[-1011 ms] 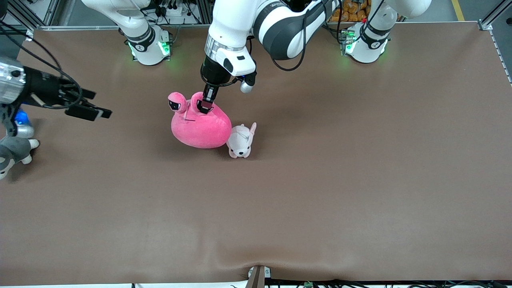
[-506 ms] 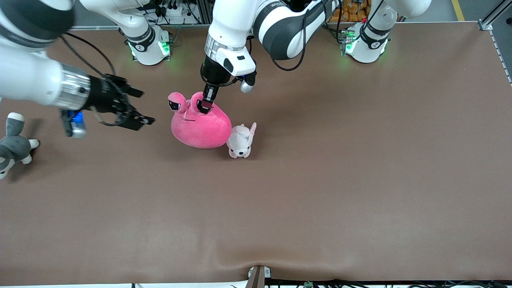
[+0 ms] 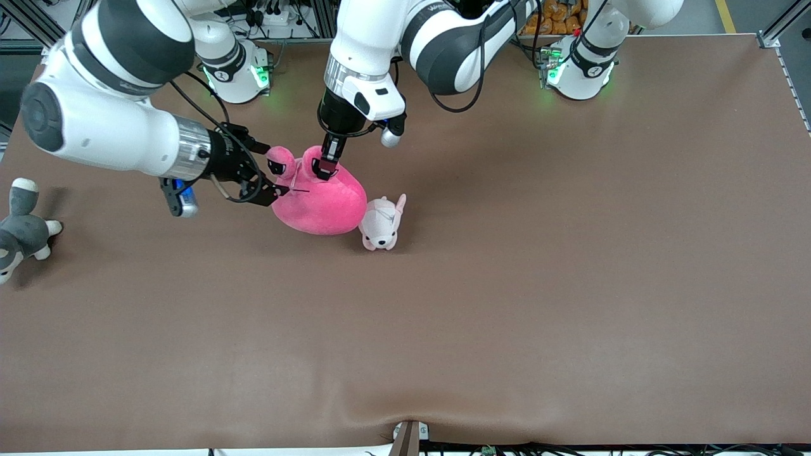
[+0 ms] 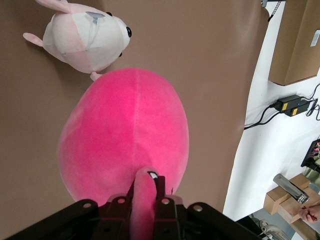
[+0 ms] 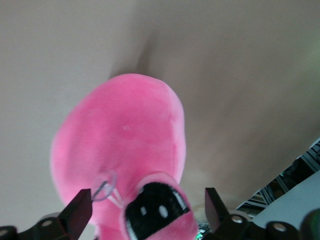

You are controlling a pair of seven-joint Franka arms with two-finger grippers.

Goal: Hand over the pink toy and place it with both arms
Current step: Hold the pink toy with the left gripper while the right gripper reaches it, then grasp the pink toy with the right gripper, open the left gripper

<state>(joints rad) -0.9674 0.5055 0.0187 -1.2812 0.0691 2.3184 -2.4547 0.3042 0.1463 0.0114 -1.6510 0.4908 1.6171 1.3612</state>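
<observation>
The pink toy [image 3: 323,202] hangs from my left gripper above the brown table near the robots' bases. My left gripper [image 3: 324,170] comes down from above and is shut on one of its eye stalks [image 4: 145,192]; the round pink body [image 4: 125,130] fills the left wrist view. My right gripper [image 3: 269,172] is open, level with the toy's other eye stalk [image 3: 277,163]. In the right wrist view its two fingertips stand on either side of that black-patched eye [image 5: 157,207], apart from it, with the toy's body [image 5: 125,130] past it.
A small pale pink-and-white puppy plush [image 3: 380,225] lies on the table below the raised pink toy, toward the left arm's end; it also shows in the left wrist view [image 4: 82,35]. A grey-and-white plush animal [image 3: 19,234] lies at the table's edge at the right arm's end.
My right arm has swept in from its end of the table to the pink toy, jaws open, and now straddles the free eye stalk. The left gripper and the toy have not moved.
</observation>
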